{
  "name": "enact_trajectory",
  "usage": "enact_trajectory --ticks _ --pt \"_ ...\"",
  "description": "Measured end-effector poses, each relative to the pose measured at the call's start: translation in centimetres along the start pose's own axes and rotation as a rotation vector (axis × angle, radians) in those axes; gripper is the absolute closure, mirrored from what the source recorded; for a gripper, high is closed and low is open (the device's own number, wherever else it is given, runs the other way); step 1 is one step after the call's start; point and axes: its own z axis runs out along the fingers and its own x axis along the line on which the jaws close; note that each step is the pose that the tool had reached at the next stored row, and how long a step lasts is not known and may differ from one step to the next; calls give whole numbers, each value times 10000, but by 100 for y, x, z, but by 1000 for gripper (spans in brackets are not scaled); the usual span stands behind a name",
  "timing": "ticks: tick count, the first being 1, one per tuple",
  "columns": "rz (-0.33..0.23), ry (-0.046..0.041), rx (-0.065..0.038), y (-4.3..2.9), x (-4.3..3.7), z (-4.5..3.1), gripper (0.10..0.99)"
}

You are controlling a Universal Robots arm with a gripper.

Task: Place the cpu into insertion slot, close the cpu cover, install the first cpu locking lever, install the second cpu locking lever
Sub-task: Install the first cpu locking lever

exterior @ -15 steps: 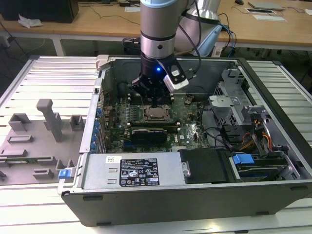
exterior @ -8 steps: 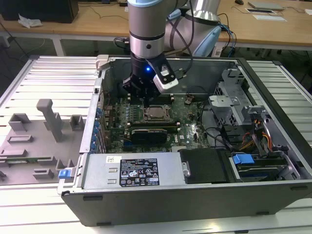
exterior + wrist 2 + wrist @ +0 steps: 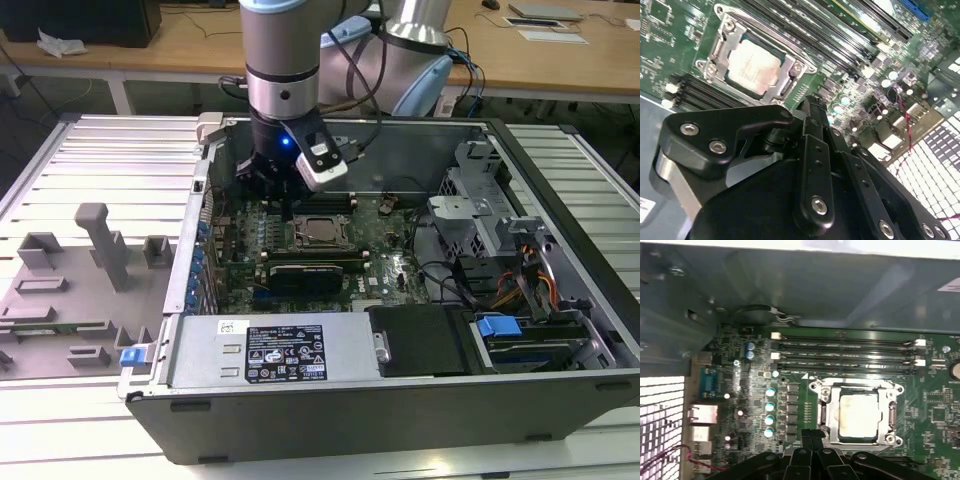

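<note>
Arm [image 3: 283, 40] vertical, wrist [image 3: 284, 112] downward; gripper [image 3: 812, 434] with fingers [image 3: 804, 439] tight together, nothing between them

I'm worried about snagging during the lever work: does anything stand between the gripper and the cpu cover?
Nothing visible does. In the first wrist view the gripper hangs just beside the cpu cover, which lies around the seated cpu. Only bare motherboard lies between them.

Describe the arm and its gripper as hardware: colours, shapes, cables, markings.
The arm is a silvery-grey cylinder with pale blue joint caps and a black wrist section carrying a small blue light. A white-edged camera box is clipped beside it, and dark cables loop behind. The gripper is matte black: jointed link bars pinned with silver screws, ending in narrow fingers.
</note>
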Motion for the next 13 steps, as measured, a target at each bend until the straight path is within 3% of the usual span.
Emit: enact_trajectory --ticks 2,4,6,11,13 --pt "2 -2 -53 1 28 -1 980" --pt "11 -20 -429 2 54 -1 980" --pt "17 -30 -699 3 75 -2 980" --pt "40 -67 -1552 4 99 -2 980" --pt "47 -78 -1832 4 105 -3 980"
